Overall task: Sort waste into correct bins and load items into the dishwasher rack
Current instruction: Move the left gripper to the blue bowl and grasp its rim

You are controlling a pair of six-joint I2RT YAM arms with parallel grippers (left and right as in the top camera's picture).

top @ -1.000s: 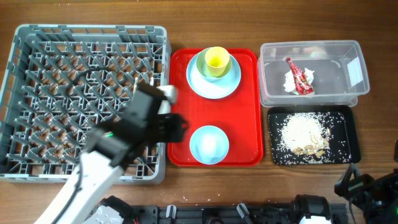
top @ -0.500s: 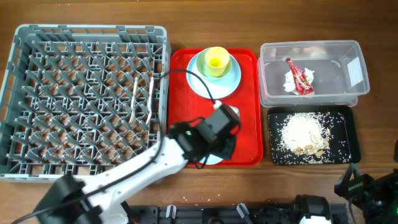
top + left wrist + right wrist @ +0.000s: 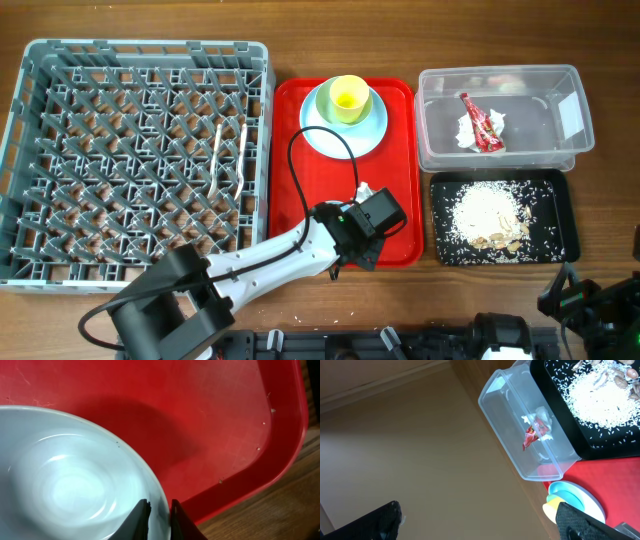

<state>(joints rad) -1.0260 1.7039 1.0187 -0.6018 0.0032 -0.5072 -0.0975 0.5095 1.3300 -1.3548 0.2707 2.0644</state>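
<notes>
The left gripper (image 3: 352, 238) is low over the front of the red tray (image 3: 400, 150) and hides the small light blue bowl from overhead. In the left wrist view its fingers (image 3: 159, 506) are closed on the rim of the bowl (image 3: 65, 485), one inside and one outside. The yellow-green cup (image 3: 347, 97) stands on the light blue plate (image 3: 325, 135) at the tray's back. The white fork (image 3: 215, 160) and spoon (image 3: 240, 160) lie in the grey dishwasher rack (image 3: 140, 52). The right gripper (image 3: 480, 520) is open and empty at the front right (image 3: 590, 300).
The clear tub (image 3: 500, 160) at the back right holds the red wrapper (image 3: 480, 122) and the white napkin (image 3: 467, 130). The black tray (image 3: 565, 200) in front of it holds the rice scraps (image 3: 485, 215). The left arm's cable loops over the red tray.
The left arm has swung right from the rack's front right corner to the red tray and come down on the bowl's right rim. The right arm has not moved.
</notes>
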